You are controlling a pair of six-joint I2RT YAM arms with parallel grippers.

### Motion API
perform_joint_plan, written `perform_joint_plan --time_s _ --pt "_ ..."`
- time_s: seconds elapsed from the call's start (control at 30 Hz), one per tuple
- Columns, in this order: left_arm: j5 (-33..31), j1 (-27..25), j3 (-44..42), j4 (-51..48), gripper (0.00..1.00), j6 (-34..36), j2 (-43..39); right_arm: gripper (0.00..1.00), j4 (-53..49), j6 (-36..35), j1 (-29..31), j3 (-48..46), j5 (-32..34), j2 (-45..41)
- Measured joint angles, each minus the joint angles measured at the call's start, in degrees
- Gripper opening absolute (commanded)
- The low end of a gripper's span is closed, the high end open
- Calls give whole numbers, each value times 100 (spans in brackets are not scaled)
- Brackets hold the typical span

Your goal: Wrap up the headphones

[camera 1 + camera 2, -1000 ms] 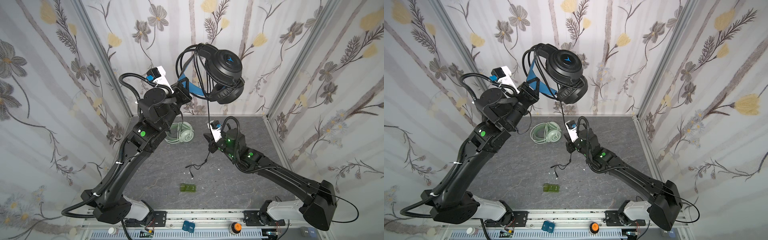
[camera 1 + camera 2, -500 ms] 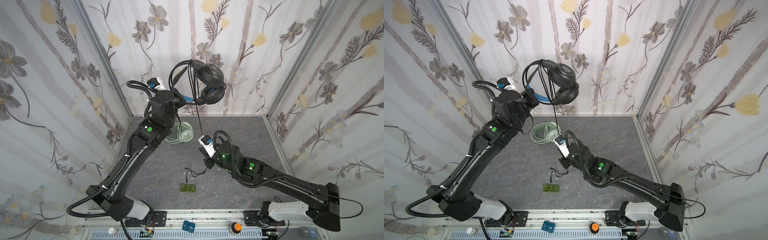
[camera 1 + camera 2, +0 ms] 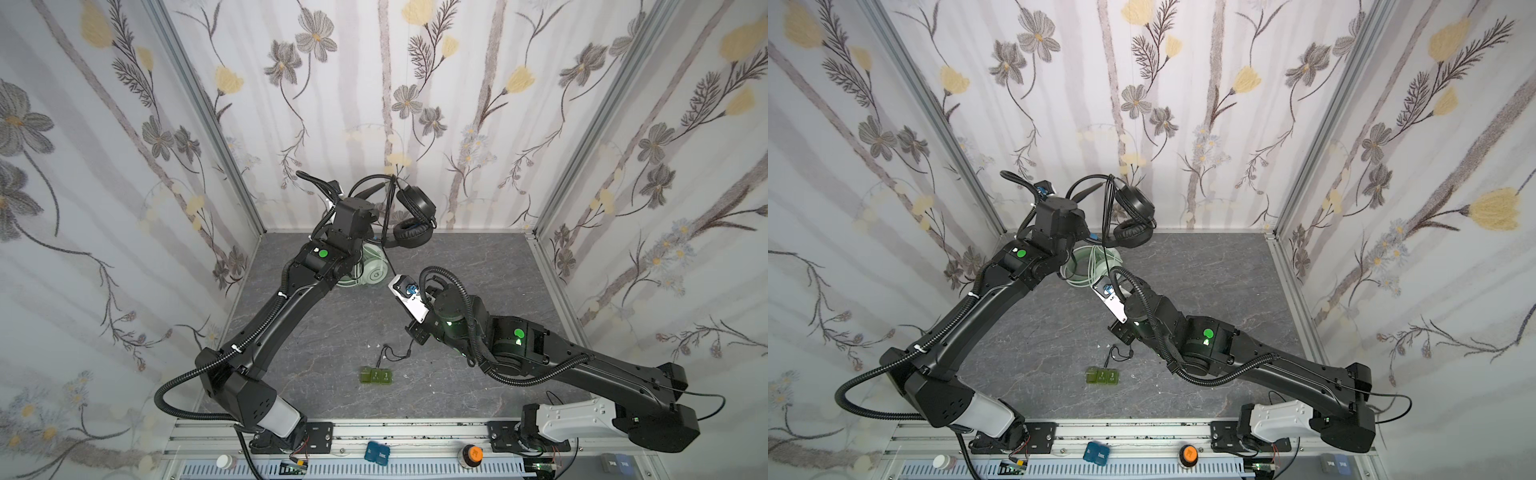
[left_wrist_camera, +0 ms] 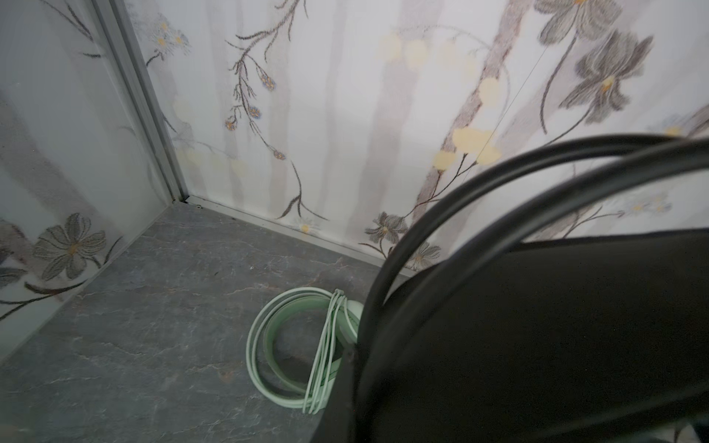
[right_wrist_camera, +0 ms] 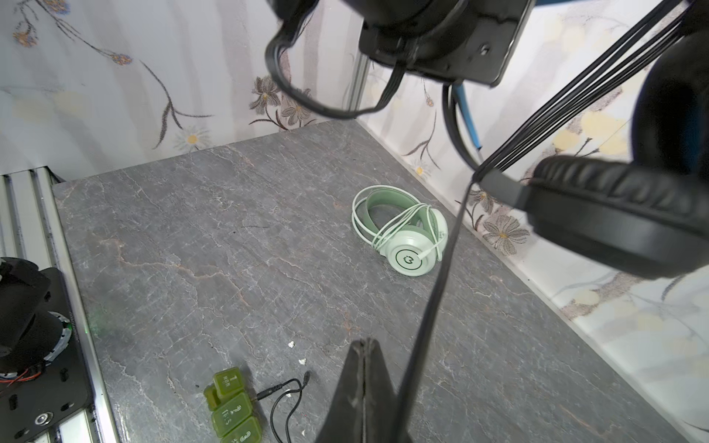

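The black headphones (image 3: 413, 216) hang in the air near the back wall, cable loops wound over their headband (image 4: 537, 326). My left gripper (image 3: 376, 216) is shut on that headband, its jaws hidden behind the wrist. The black cable (image 5: 433, 307) runs taut down to my right gripper (image 5: 364, 345), high over the table's middle (image 3: 415, 332). Its tips press together; the cable lies along one finger and the slack plug end (image 3: 390, 355) leaves on the other side. The mint green headphones (image 5: 406, 237) (image 3: 374, 274), cable wound round them, lie on the table under the left arm.
Small green blocks (image 3: 376, 376) lie joined near the front middle, beside the plug end. Patterned walls enclose the grey table (image 3: 478, 257) on three sides. Along the front rail sit a blue box (image 3: 377, 452) and an orange knob (image 3: 469, 453).
The left arm has lowered the black headphones from high up to near the back wall. The right gripper has moved higher and toward the front, keeping the cable taut.
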Motion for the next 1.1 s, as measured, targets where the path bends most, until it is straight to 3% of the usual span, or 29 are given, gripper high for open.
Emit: perform_joint_plan --time_s 0.3,0.57,1.1 --pt "-319 -546 -719 83 0 1399 -72 9 -654 -844 -133 688 442 199" --pt "-365 -664 -1390 -4 0 2490 -868 10 -621 -1742 -678 787 1108 232" --pt "1440 -632 -1508 -719 0 2824 -1768 13 -138 -2529 -1665 935 1143 321"
